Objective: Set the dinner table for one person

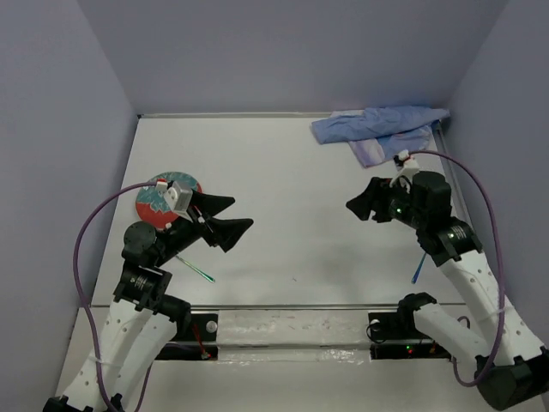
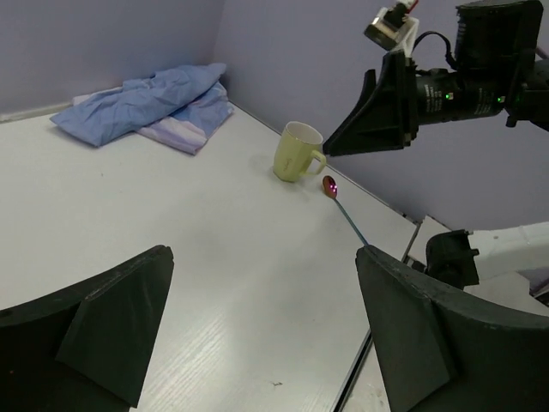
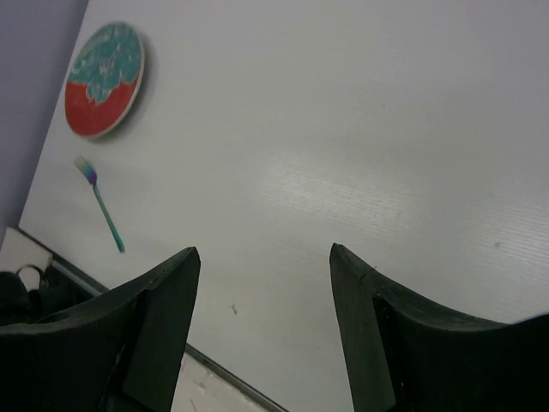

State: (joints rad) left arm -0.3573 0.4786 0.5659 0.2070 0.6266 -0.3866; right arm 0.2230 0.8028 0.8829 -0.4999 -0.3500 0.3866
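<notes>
Here: round plate [image 3: 105,79], slim fork [image 3: 103,209] (iridescent), crumpled cloth [image 2: 146,107].

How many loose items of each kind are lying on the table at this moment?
plate: 1
fork: 1
spoon: 1
mug: 1
crumpled blue cloth: 1
Total: 5
</notes>
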